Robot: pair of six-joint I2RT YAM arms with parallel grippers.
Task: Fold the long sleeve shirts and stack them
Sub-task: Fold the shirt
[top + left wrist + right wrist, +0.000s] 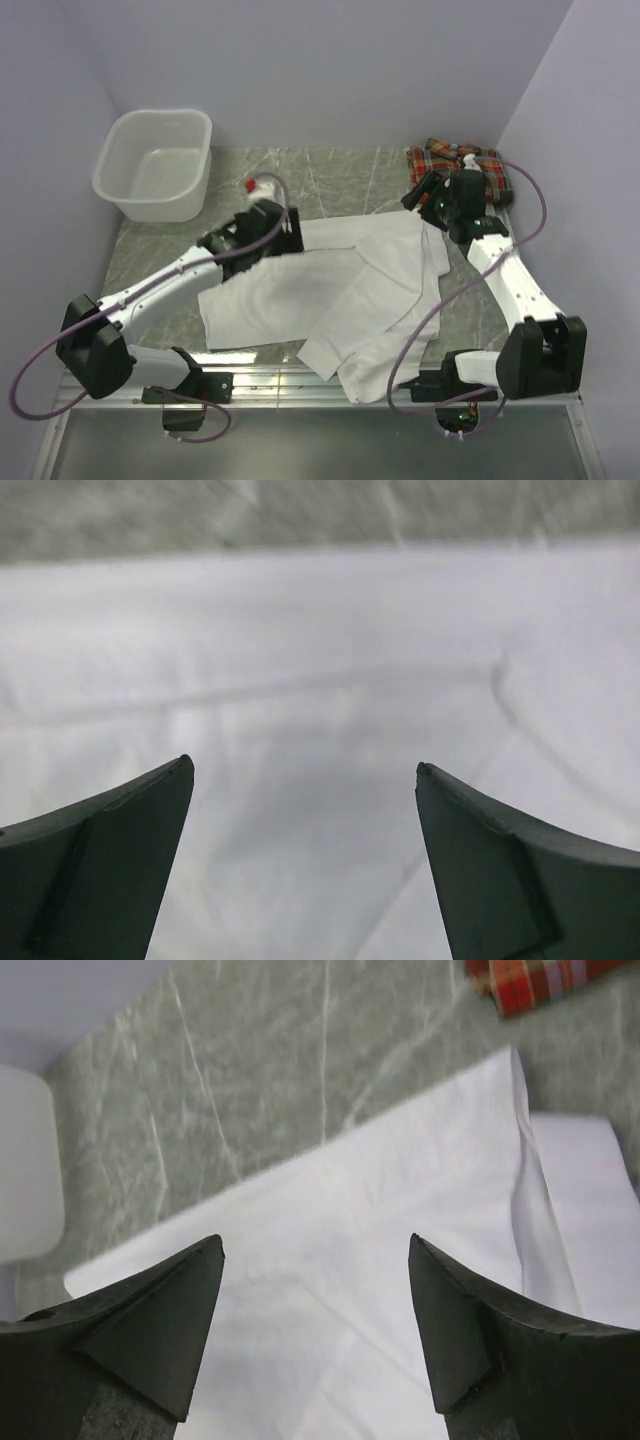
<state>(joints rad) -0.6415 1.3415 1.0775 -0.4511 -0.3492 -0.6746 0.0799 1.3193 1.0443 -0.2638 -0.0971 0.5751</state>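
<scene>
Left gripper (pixel 303 770) jaws spread wide, nothing between them, hovering at the far-left edge of the white shirt (pixel 330 290), which lies partly folded on the table (pixel 340 170). Right gripper (pixel 315 1240) jaws spread too, nothing held, over its far-right corner. Plaid shirt (pixel 455 160) sits bunched in the far right corner, just behind that gripper, apart from the white one.

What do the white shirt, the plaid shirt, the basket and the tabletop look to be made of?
White shirt: probably thin woven cloth, matte; it creases and drapes softly.
Plaid shirt: woven cloth, matte, checked pattern, bunched folds.
Basket: translucent white plastic, smooth moulded walls.
Tabletop: grey-green veined surface, stone or stone-look laminate; cannot tell which.
</scene>
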